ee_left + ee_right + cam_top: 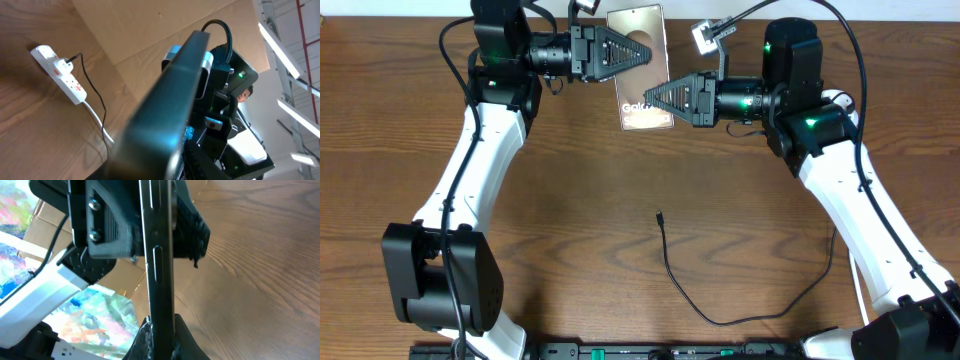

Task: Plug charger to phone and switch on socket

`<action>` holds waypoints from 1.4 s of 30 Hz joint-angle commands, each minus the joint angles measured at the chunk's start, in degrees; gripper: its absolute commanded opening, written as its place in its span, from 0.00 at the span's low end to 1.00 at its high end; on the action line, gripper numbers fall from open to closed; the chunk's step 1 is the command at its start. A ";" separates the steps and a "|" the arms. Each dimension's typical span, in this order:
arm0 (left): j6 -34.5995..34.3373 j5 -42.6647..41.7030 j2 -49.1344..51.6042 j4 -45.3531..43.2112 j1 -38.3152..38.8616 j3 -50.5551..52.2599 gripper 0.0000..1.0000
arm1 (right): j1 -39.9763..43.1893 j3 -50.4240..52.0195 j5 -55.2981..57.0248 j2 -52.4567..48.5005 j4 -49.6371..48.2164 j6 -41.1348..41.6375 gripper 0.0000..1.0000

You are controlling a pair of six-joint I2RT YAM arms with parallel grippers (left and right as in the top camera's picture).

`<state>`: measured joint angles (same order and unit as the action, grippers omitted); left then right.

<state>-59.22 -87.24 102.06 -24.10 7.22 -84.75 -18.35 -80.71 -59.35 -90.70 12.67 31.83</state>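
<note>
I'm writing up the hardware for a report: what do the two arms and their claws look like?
Both the left arm and right arm have white links between chunky black joints, with thin black cables running alongside and small green lights glowing. The left claw and right claw are black, ribbed and tapered like wedges.

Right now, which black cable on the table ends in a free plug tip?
The thin charger cable, curving across the front middle; its tip lies bare on the table, unlike the thicker robot cables.
</note>
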 commanded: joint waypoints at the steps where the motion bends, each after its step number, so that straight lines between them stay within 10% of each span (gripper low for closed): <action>1: -2.60 -2.78 -3.39 -0.70 1.88 -0.98 0.23 | -0.81 -0.61 4.04 -0.37 -1.14 2.05 0.01; 9: -2.56 -2.75 -3.39 -0.68 2.12 -0.98 0.07 | -0.76 -0.61 6.58 -0.37 -1.38 1.75 0.02; 17: 0.52 -2.71 -2.82 3.06 2.12 -0.85 0.07 | 3.69 -0.61 6.62 -0.37 -0.37 -2.19 0.67; 22: 7.02 -1.40 -1.73 15.89 2.12 -0.52 0.07 | 6.56 -0.61 3.63 -0.37 3.85 -5.40 0.70; 27: 17.22 14.21 -0.66 47.84 2.14 -0.28 0.07 | 8.59 -0.61 3.13 -0.37 11.23 -9.66 0.71; 35: 9.68 20.00 -0.68 76.65 2.89 -0.26 0.07 | 9.84 -0.61 16.74 -0.37 29.97 -16.94 0.71; 42: 5.46 10.51 -0.68 84.08 3.80 -0.26 0.07 | 9.33 -0.59 35.69 -0.37 44.65 -17.79 0.70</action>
<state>-51.27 -68.38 101.75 59.53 10.24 -84.12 -8.69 -80.82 -35.55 -90.74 54.68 15.99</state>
